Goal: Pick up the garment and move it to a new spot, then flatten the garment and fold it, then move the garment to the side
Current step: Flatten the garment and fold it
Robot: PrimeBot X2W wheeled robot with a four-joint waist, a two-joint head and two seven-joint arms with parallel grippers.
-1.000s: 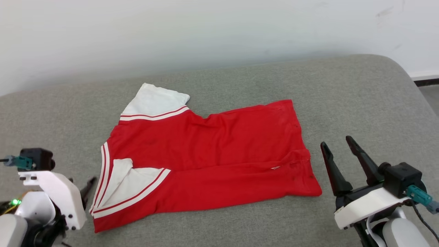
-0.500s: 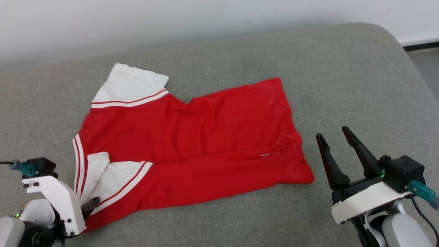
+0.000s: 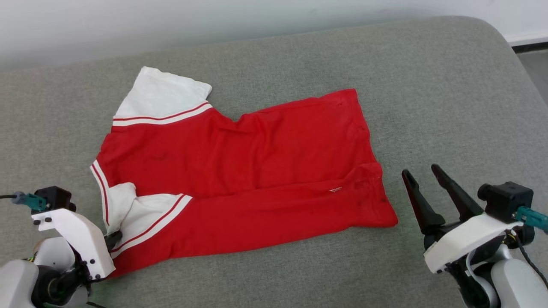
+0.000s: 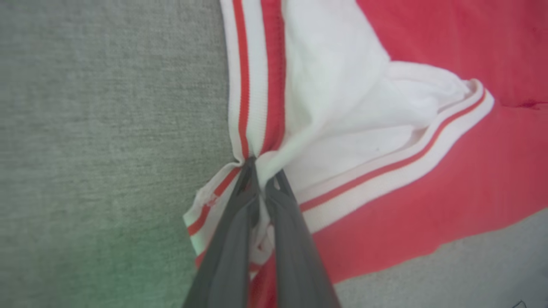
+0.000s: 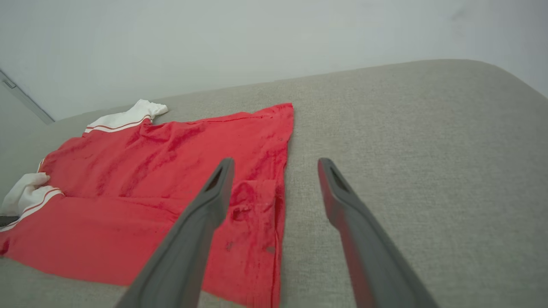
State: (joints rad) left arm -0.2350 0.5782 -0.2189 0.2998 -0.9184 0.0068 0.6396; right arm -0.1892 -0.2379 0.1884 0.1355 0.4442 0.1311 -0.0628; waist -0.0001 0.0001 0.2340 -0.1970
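We see the garment [image 3: 257, 171] spread over the middle of the grey cushion [image 3: 449, 85]. Its red body is mostly flat. The far white panel [image 3: 165, 96] lies out at the far left corner, and the near white panel [image 3: 141, 214] is crumpled in on itself at the near left corner.

At that near corner our left end effector [image 4: 261, 184] is clamped on the striped hem [image 4: 252, 107]. In the left wrist view its two dark fingers are pinched together with a tuft of red-and-white edge bunched at their tips. Our right end effector [image 3: 421, 173] has its fingers spread and holds nothing. It sits just beside the garment's near right corner, over bare cushion and apart from the cloth.

We judge the pick-up to be just beginning, and the grip is our main worry. Only a small tuft sits near the fingertips, so the weight of the cloth could pull it free as we lift.

We cannot tell how many layers are caught. If only one is held, the crumpled panel may twist further instead of opening. Lifting from this single corner would leave the rest dragging on the cushion and bunching, which means more flattening later.
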